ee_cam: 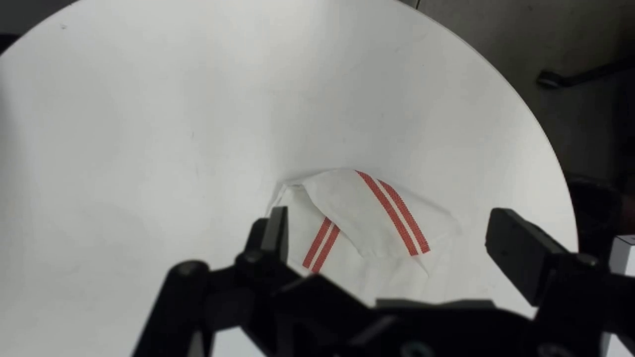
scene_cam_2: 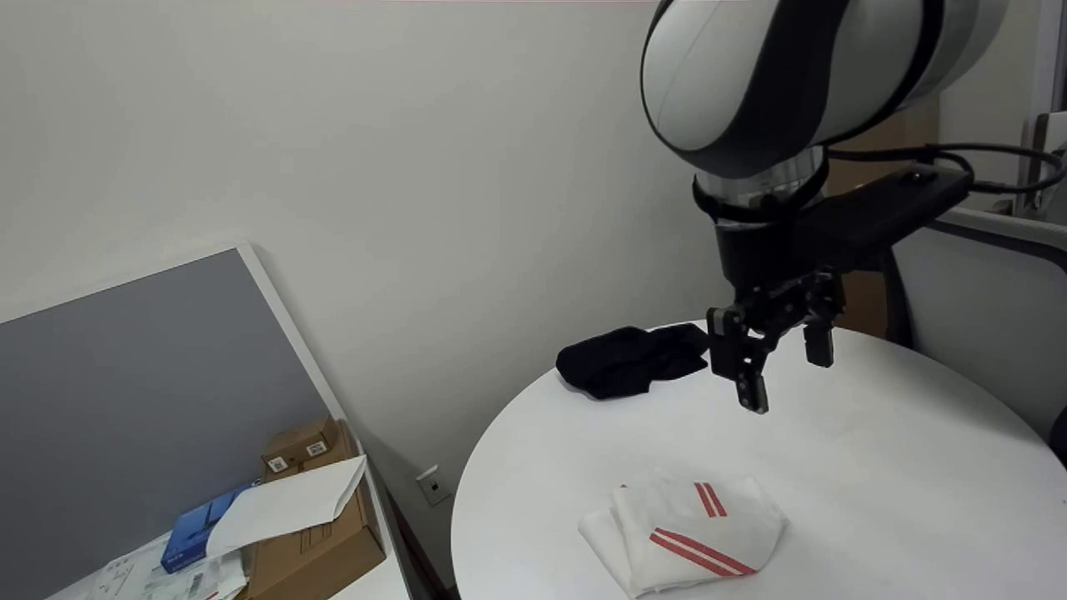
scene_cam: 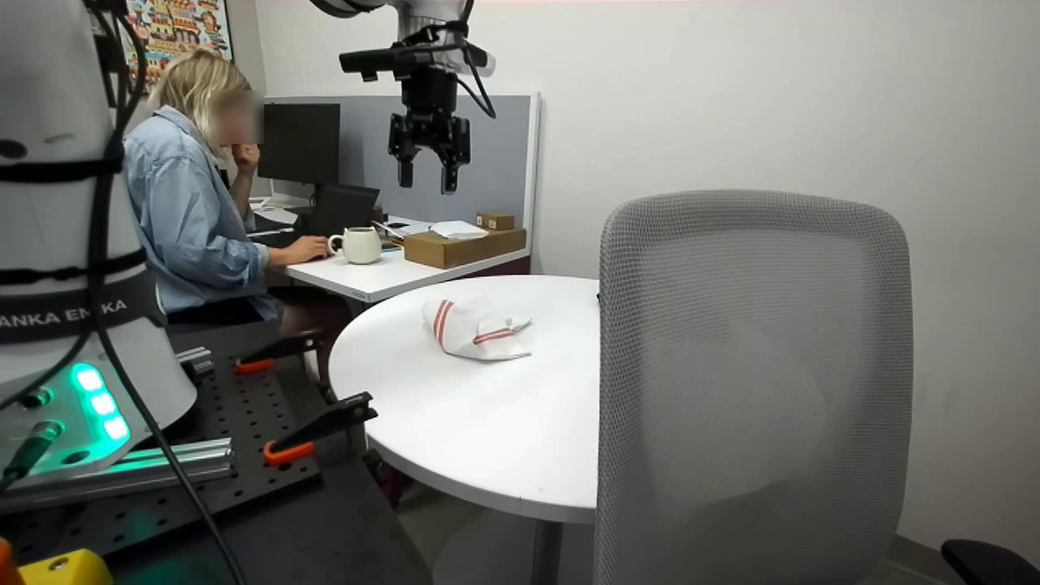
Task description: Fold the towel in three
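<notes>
So, your gripper [scene_cam: 427,187] is wide and holds nothing, well apart from the towel [scene_cam_2: 683,537], which lies rumpled on the round table [scene_cam: 455,422]. It looks light and floppy (probably not slippery), so pinch its top flap [ee_cam: 347,208] by the edge.

An office, shown by the white desk [scene_cam: 370,282]: a blond-haired person [scene_cam: 187,191] sits at it, a laptop [scene_cam: 347,210], white mug [scene_cam: 362,245] and computer monitor [scene_cam: 299,142] stand on it, a grey cubicle partition [scene_cam: 500,154] lines its edge.
</notes>
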Controlling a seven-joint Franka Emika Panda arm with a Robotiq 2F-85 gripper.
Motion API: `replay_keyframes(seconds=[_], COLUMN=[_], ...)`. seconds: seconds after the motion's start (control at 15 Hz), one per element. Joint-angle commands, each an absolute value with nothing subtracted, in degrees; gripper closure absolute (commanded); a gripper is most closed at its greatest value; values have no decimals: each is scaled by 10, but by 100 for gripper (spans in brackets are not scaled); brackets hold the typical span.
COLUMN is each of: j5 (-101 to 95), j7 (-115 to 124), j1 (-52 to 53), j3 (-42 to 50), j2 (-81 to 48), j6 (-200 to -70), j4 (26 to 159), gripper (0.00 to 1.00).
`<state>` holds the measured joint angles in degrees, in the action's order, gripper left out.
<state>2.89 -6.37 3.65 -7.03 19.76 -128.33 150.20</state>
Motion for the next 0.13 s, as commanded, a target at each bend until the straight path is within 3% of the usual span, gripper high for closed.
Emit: replay_keyframes(seconds=[0.0,0.07], j5=[24,24], j7=[-59,-58], j1=[48,48], j3=[-59,-59], j2=[197,197], j6=[-1283,-1283], j4=[1502,1502], gripper=[0,0])
